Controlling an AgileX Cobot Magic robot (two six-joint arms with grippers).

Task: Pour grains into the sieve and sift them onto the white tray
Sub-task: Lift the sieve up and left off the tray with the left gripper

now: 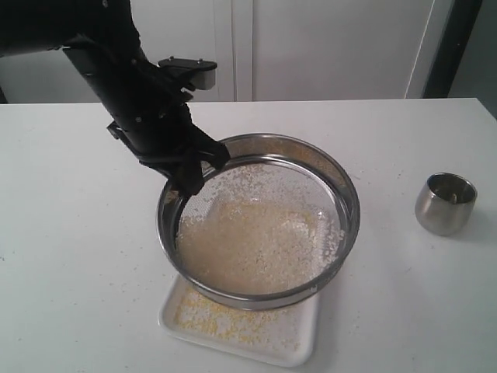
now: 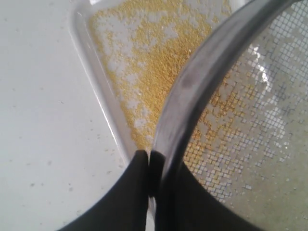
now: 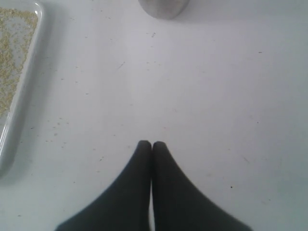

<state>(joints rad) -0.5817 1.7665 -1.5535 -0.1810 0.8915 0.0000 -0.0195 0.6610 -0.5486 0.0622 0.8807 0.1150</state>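
The round steel sieve [image 1: 342, 183] hangs tilted above the white tray [image 1: 304, 353], with my left gripper [image 1: 192, 176] shut on its far-left rim [image 2: 192, 91]. Pale grains [image 1: 248, 249] lie heaped on its mesh. Golden-yellow grains [image 1: 225, 318] are scattered on the tray beneath, also seen through the mesh in the left wrist view [image 2: 144, 53]. The right gripper [image 3: 152, 143] is shut on nothing above bare table, with a corner of the tray [image 3: 19, 96] to one side. It does not appear in the exterior view.
A small steel cup [image 1: 445, 203] stands upright on the white table [image 1: 70, 256] to the right of the sieve; its base also shows in the right wrist view [image 3: 163, 7]. Stray grains dot the table around the tray.
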